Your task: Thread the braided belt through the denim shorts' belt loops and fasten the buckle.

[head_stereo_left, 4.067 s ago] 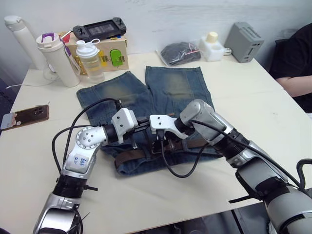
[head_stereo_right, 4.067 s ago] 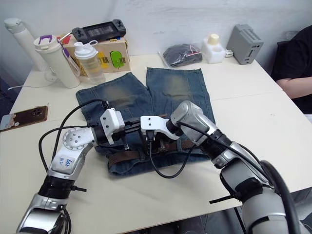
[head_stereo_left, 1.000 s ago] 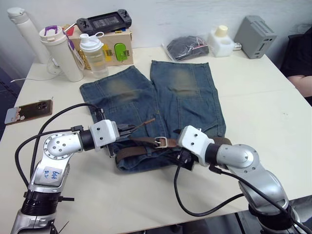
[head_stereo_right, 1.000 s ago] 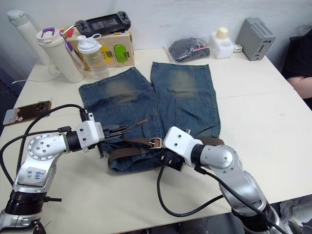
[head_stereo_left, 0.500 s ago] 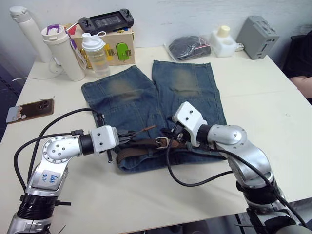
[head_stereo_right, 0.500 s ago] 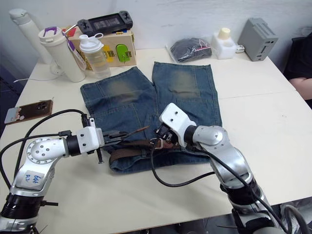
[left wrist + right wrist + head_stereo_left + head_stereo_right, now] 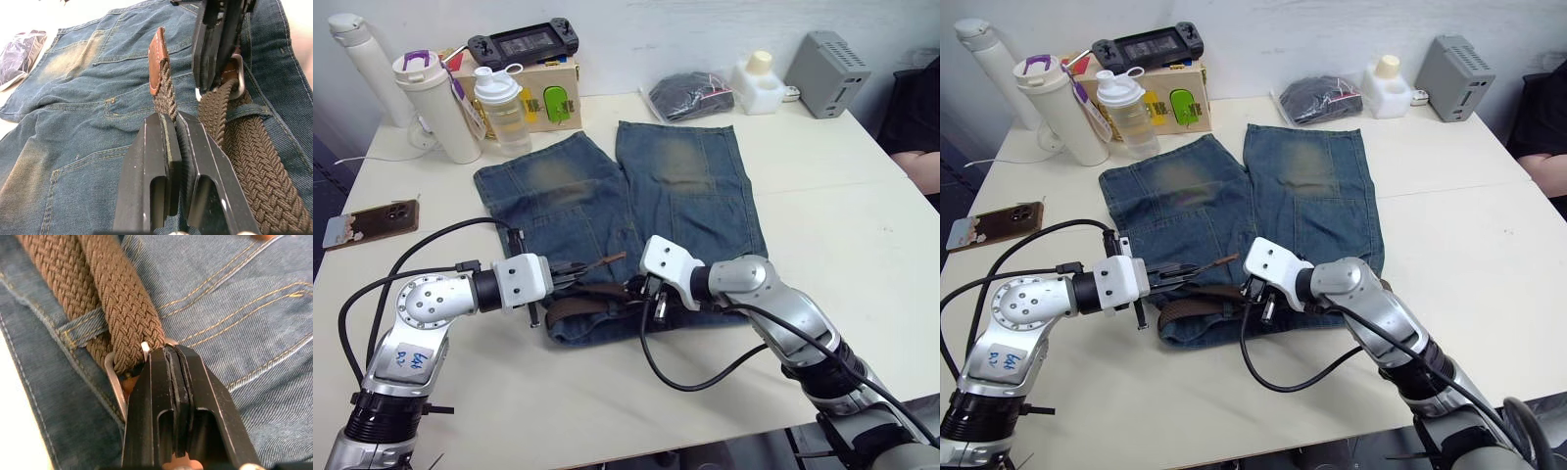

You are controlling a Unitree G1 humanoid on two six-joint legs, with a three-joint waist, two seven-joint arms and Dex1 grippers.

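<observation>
The denim shorts (image 7: 685, 186) lie flat on the table, waistband nearest me. The braided belt (image 7: 585, 305) runs along the waistband and passes under a belt loop (image 7: 80, 328). My left gripper (image 7: 168, 117) is shut on the woven strap just behind its tan leather tip (image 7: 157, 61), holding that end raised over the left leg. My right gripper (image 7: 168, 351) is shut at the silver buckle (image 7: 113, 379), its fingertips against the frame beside the prong. In the head view the two grippers, left gripper (image 7: 570, 275) and right gripper (image 7: 641, 292), face each other over the waistband.
Three bottles (image 7: 438, 108), a wooden box (image 7: 540, 98) with a game console on top, a black pouch (image 7: 690, 96), a white container (image 7: 759, 83) and a grey box (image 7: 827, 61) line the far edge. A phone (image 7: 370, 221) lies left. A person's arm (image 7: 920, 166) shows at right.
My right gripper swung from the waistband's front edge up over the shorts and back left onto the buckle. The left gripper kept the belt tip raised, moving left.
</observation>
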